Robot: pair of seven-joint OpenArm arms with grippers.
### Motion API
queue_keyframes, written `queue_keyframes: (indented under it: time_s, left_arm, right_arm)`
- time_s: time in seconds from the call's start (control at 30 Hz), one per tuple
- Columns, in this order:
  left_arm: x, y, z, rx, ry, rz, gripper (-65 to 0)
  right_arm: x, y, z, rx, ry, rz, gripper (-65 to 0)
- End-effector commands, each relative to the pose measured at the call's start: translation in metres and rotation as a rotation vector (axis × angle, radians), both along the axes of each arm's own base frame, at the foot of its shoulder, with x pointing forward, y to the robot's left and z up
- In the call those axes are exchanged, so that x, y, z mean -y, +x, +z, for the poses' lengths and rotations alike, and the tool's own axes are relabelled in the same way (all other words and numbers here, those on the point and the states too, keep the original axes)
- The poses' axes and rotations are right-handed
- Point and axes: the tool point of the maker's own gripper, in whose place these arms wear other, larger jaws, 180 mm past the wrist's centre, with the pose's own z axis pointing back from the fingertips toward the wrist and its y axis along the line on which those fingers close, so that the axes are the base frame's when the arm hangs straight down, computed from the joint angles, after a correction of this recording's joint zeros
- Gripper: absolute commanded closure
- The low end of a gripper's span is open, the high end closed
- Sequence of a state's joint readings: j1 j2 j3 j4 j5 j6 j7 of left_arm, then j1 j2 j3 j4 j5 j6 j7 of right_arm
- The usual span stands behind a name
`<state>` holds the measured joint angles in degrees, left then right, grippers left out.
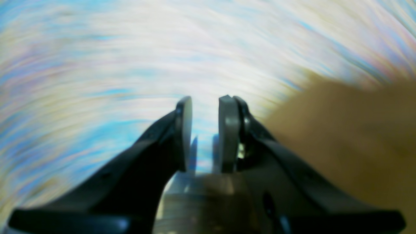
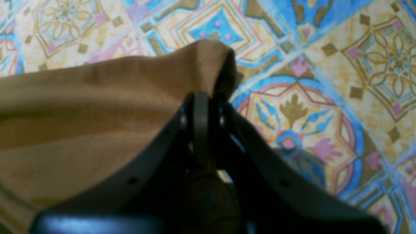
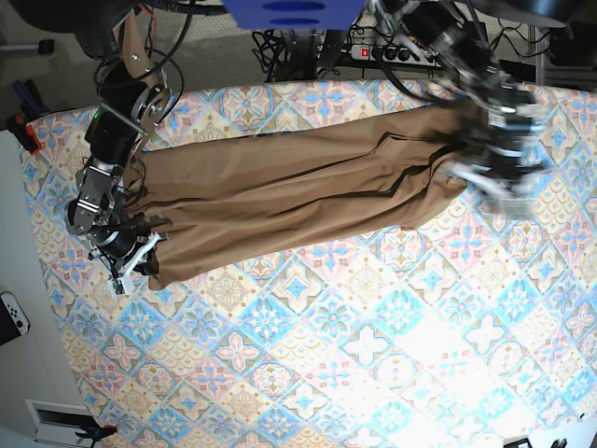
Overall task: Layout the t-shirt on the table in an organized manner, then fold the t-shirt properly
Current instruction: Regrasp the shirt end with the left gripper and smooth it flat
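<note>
Blurring hides the table (image 1: 97,65) behind the left gripper's (image 1: 204,133) spread, empty jaws; right gripper (image 2: 201,97) pinches the t-shirt (image 2: 97,107).

1. A blue cover (image 3: 294,11) sits at the top edge of the base view, above the desk.
2. A power strip (image 3: 396,53) with a red switch lies on the floor behind it, among tangled black cables (image 3: 289,47).
3. A white game controller (image 3: 12,317) lies at the far left edge.
4. A red clamp (image 3: 28,133) sits at the upper left corner.
</note>
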<state>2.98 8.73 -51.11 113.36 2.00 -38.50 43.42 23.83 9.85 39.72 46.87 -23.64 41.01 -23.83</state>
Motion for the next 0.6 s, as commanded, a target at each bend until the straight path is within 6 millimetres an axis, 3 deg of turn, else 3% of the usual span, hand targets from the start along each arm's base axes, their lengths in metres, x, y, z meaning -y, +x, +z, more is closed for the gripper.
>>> queue_keyframes:
  time_s: [0.0,0.13,0.23,0.33,0.43,0.57]
  left_arm:
    - [-0.003,0.001,0.006,0.006,-0.01,0.009,-14.7]
    - [-0.02,-0.015,-0.016,-0.187,-0.06,0.083,-15.5]
    - [-0.019,-0.017,-0.049,-0.387,-0.077,-0.011,-23.8]
    - [-0.011,-0.016,-0.07,-0.451,-0.122,-0.068,-35.4]
    - [-0.004,-0.011,-0.07,-0.421,-0.162,-0.089,-42.8]
    - [0.003,-0.004,-0.066,-0.376,-0.196,-0.112,-43.2]
  right_arm:
    - [0.017,-0.006,-0.004,-0.055,-0.066,-0.012,0.0]
    - [0.016,-0.015,-0.012,-0.071,-0.066,-0.007,0.0]
    - [0.016,-0.017,-0.014,-0.076,-0.066,-0.007,0.0]
    - [0.015,-0.017,-0.014,-0.076,-0.067,-0.006,0.0]
    - [0.015,-0.017,-0.014,-0.076,-0.067,-0.006,0.0]
    - [0.015,-0.018,-0.015,-0.079,-0.067,-0.006,0.0]
